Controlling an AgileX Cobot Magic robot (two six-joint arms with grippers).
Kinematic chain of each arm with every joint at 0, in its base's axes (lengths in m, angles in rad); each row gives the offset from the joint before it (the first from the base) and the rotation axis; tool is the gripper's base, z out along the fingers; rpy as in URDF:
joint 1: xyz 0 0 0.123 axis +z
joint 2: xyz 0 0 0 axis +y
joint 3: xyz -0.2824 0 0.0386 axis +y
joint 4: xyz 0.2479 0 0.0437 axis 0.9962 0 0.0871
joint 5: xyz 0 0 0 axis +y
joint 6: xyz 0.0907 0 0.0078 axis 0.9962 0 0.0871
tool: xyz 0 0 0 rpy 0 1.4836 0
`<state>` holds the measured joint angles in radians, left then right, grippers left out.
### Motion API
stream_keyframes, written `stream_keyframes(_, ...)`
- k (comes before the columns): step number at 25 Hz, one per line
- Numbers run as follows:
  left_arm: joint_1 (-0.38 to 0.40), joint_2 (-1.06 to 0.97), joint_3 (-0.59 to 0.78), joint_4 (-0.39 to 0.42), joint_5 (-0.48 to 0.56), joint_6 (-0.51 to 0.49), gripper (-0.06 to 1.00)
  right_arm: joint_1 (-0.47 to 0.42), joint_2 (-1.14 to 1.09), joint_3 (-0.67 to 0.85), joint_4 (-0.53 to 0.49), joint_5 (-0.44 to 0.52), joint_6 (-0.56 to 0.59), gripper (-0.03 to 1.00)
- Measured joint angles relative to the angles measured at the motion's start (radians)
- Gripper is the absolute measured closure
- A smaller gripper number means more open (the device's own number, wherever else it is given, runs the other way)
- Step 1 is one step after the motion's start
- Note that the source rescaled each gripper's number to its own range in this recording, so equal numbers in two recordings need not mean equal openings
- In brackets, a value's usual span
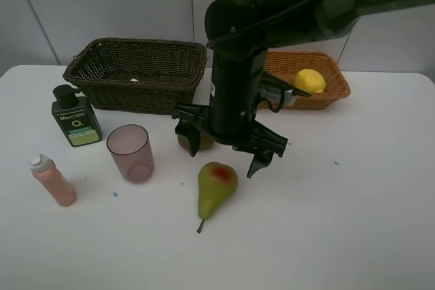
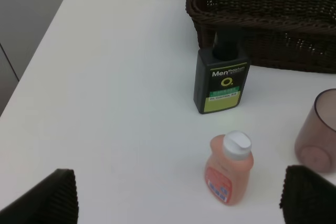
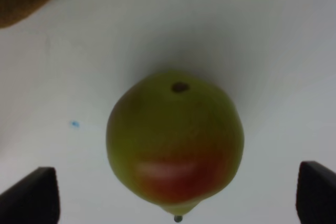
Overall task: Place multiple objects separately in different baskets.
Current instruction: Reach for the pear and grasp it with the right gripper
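Now, high view, pear: the red-blushed green pear [image 1: 216,191] lies on the white surface [image 1: 353,222], its stem toward the front edge and its fat end toward the back.
High view, right gripper: the right gripper [image 1: 219,159] hangs just above the pear's fat end, its fingers spread wide and holding nothing; a kiwi [image 1: 197,142] is half hidden behind it.
High view, nearer arm: the right one, as I judge; the left arm is not in sight here.
Left wrist view, left gripper: the left gripper [image 2: 182,195] has its fingers [image 2: 58,198] far apart and empty; the pink white-capped bottle [image 2: 229,170] stands just ahead of them, and no pear is seen.
Right wrist view, relation: the pear sits centred between the two fingers; its long axis runs across their closing line, so they would probably pinch its width.
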<state>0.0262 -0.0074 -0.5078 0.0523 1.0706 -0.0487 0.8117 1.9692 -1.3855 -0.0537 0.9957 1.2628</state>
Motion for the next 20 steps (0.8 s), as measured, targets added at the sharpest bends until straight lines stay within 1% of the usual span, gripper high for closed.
stream_keyframes(12,0.000,0.000,0.000,0.000,0.000,0.000,-0.05,0.000,0.061,0.000,0.047,-0.039,-0.002,-0.01)
stream_keyframes(20,0.000,0.000,0.000,0.000,0.000,0.000,-0.05,0.000,0.102,0.000,0.048,-0.054,-0.003,-0.01)
